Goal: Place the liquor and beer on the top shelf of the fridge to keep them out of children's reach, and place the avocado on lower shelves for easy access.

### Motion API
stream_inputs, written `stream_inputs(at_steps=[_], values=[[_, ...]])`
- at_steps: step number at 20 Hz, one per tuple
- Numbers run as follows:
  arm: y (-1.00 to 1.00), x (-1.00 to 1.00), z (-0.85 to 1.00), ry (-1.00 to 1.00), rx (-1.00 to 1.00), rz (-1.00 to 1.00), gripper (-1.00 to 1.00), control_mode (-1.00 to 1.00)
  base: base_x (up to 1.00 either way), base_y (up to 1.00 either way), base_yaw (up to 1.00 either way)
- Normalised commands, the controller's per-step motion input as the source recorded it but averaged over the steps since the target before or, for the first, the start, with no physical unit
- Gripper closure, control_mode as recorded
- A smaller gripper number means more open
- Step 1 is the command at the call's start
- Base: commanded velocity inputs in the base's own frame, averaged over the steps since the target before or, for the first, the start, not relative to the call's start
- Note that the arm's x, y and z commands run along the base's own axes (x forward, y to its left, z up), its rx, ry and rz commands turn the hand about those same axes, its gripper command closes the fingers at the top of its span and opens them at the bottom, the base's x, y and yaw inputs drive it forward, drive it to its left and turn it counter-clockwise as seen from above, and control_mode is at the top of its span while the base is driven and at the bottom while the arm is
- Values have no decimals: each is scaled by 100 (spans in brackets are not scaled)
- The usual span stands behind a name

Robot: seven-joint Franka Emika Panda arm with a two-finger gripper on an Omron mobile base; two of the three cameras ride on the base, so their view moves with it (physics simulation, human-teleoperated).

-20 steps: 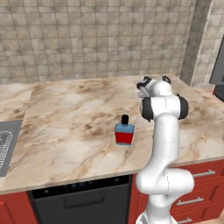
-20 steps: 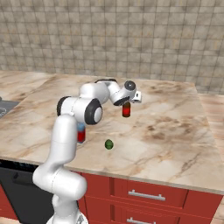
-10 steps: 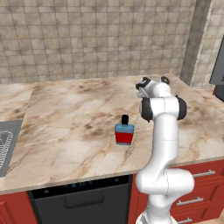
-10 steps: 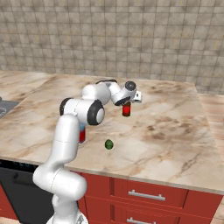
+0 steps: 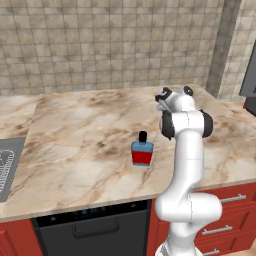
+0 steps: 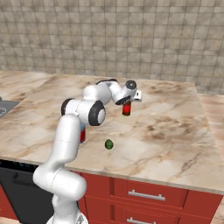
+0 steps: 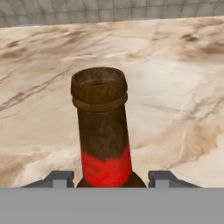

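The beer (image 6: 127, 108), a slim dark-brown bottle with a red label, stands upright on the marble counter (image 6: 175, 131). My gripper (image 6: 127, 101) comes down over its neck. In the hand view the beer (image 7: 103, 127) rises between my gripper's (image 7: 110, 177) two fingertips (image 7: 59, 177), which sit close against its sides; contact itself is hidden. The liquor (image 5: 142, 152), a squat blue bottle with a red label and a black cap, stands nearer the front. The avocado (image 6: 109, 144) lies near the front edge. The shelves are out of view.
A steel sink (image 5: 6, 167) sits at the counter's left end. A tiled wall (image 5: 110, 45) backs the counter. A dark tall unit (image 5: 248, 75) shows at the far right. Red drawers (image 6: 148, 194) and a black oven front (image 5: 95, 230) lie below.
The fingers have drawn in toward the beer's sides. The arm and the beer have shifted slightly; the liquor and the avocado have kept their places.
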Motion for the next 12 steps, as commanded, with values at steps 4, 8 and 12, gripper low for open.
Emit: stream_inputs(at_steps=[4, 8, 12], values=[[2, -68, 14, -2, -1, 12, 100, -100, 0, 0, 0], [10, -100, 24, -1, -5, 16, 100, -100, 0, 0, 0], [11, -100, 37, 0, -7, 17, 100, -100, 0, 0, 0]])
